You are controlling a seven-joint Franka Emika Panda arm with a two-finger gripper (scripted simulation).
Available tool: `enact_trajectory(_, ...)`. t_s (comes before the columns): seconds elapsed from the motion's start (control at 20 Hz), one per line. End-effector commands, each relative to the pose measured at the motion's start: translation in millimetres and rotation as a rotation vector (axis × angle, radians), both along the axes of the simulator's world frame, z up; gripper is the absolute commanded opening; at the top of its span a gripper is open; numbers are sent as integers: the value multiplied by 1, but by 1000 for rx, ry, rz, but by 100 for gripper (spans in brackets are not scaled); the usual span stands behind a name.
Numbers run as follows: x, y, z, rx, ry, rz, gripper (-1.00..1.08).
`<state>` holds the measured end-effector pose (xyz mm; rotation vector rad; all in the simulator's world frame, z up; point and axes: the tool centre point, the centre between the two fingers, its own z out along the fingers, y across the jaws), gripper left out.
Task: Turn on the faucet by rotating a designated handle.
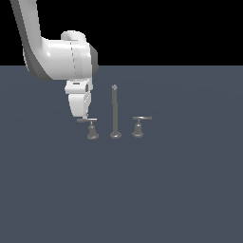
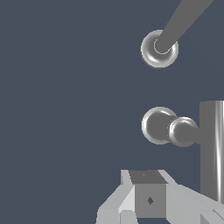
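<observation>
The faucet is a grey metal three-piece set with a tall thin spout post (image 1: pixel 115 110) in the middle. The handle (image 1: pixel 92 129) stands at the exterior view's left of the post, and its flat lever bar (image 1: pixel 87 120) points left. My gripper (image 1: pixel 85 116) hangs just above and behind the bar's middle, fingers together, holding nothing. In the wrist view the handle's round base (image 2: pixel 154 124) and its lever bar (image 2: pixel 212 148) lie just beyond my gripper (image 2: pixel 150 194). The spout post's base (image 2: pixel 159 49) lies farther off.
A second, slightly smaller lever handle (image 1: pixel 138 128) stands on the exterior view's right of the post, its bar (image 1: pixel 142 117) pointing right. Everything rests on a flat dark blue-grey floor (image 1: pixel 142 190). My white arm (image 1: pixel 57 57) comes down from the upper left.
</observation>
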<state>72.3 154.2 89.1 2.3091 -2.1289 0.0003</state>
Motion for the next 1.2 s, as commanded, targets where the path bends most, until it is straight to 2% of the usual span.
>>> enact_trajectory(0.0, 1, 0, 0, 0, 0, -1, -100)
enact_trajectory(0.1, 0, 0, 0, 0, 0, -1, -100)
enact_trajectory(0.6, -31, 16, 0, 0, 0, -1, -100)
enact_trajectory(0.7, -24, 11, 0, 2, -8, -8, -100)
enact_trajectory(1.15, -52, 8, 0, 1, -4, -4, -100)
